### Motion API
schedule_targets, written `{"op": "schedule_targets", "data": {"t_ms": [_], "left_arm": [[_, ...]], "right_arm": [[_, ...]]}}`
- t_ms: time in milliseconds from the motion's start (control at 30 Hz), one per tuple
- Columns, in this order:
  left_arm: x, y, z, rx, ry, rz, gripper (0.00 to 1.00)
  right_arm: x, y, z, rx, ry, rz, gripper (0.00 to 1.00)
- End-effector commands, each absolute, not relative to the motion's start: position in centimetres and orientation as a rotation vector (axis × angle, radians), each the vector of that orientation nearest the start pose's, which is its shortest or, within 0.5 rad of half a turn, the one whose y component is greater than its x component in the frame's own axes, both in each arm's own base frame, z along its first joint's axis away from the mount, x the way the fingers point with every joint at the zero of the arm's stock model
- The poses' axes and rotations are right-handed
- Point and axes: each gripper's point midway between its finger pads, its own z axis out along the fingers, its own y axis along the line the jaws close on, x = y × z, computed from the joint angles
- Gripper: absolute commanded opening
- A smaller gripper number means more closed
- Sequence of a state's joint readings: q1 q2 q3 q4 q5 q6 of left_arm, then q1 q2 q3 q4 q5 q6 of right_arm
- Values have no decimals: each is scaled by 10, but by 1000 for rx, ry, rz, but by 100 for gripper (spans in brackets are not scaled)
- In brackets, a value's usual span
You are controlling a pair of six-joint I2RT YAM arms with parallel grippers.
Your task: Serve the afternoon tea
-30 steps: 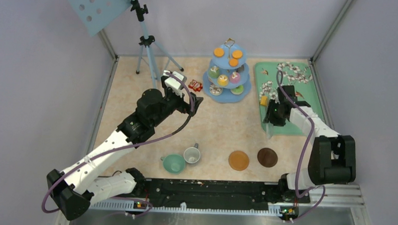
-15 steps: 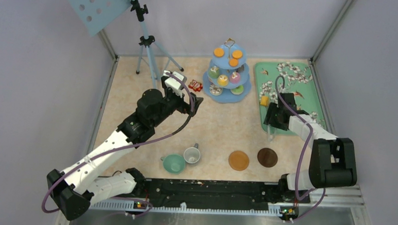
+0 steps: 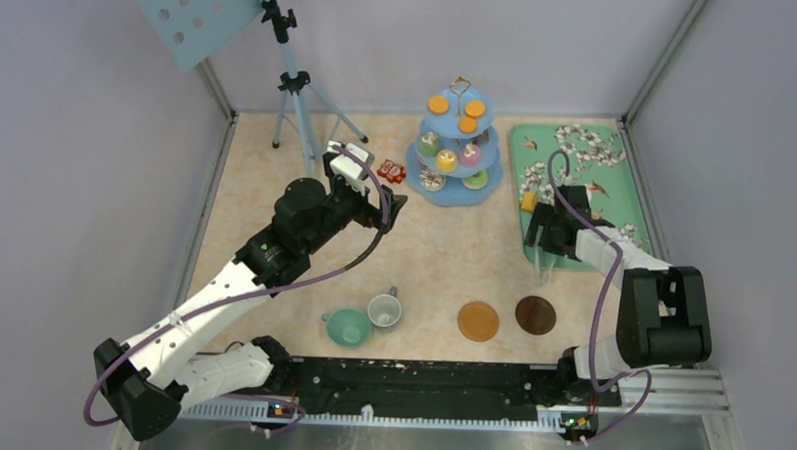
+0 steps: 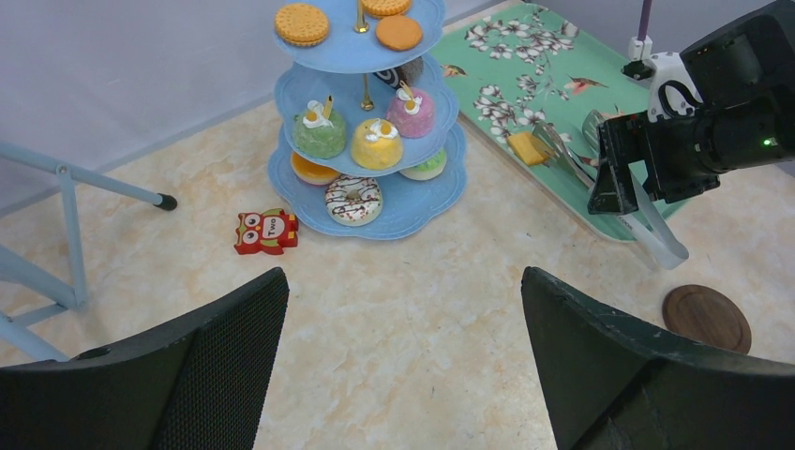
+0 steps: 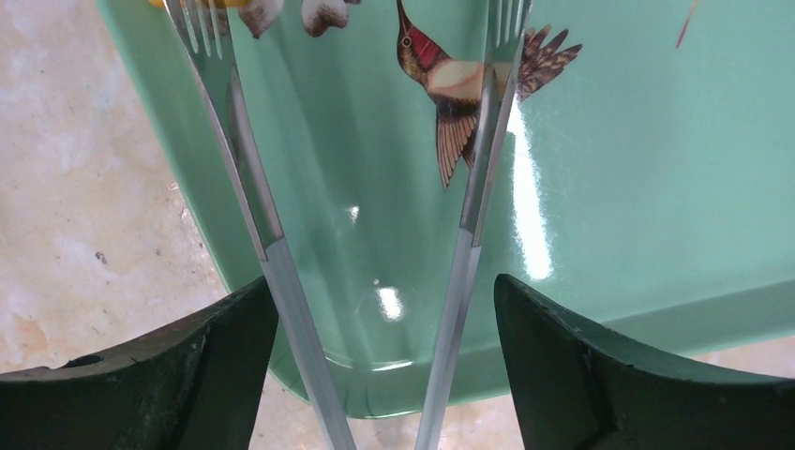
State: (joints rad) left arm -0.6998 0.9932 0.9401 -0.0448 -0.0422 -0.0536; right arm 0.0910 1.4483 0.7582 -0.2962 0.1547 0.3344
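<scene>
The light-blue three-tier stand (image 3: pixel 455 147) (image 4: pixel 361 141) holds orange biscuits on top, with cupcakes and donuts on the two tiers below. The teal cup (image 3: pixel 348 326) and grey-white cup (image 3: pixel 384 309) stand near the front. To their right lie two round brown coasters (image 3: pixel 478 321) (image 3: pixel 535 315). My left gripper (image 4: pixel 403 281) (image 3: pixel 385 200) hangs open over bare table, short of the stand. My right gripper (image 5: pixel 384 291) (image 3: pixel 542 248) is open at the green tray's near-left corner. The long metal tongs (image 5: pixel 466 234) (image 4: pixel 656 239) lie spread between its fingers, the right arm clear of its finger.
The green floral tray (image 3: pixel 586 182) (image 5: pixel 609 187) carries a small yellow piece (image 3: pixel 528 201) (image 4: pixel 527 147) by the tongs' tips. A red owl toy (image 4: pixel 266 232) (image 3: pixel 390 171) lies left of the stand. A tripod (image 3: pixel 297 101) stands at the back left. Walls close the table on three sides.
My right gripper has opened wide, the tongs' arms have sprung apart between its fingers, and it has shifted slightly toward the tray's near corner. The left arm has not moved.
</scene>
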Motion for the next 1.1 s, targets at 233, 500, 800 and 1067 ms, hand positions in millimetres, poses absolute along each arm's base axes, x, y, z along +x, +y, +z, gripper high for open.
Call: {"op": "schedule_targets", "data": {"t_ms": [233, 500, 800, 1067], "left_arm": [[287, -234, 327, 485, 1576, -552, 99], [288, -234, 327, 485, 1578, -547, 99], [287, -234, 329, 486, 1572, -554, 99], [286, -236, 329, 491, 1571, -562, 99]], "right_arm": [[339, 12, 48, 361, 2418, -63, 70], [338, 15, 49, 396, 2465, -58, 51], [331, 27, 94, 403, 2505, 23, 46], [335, 43, 97, 395, 2579, 113, 49]]}}
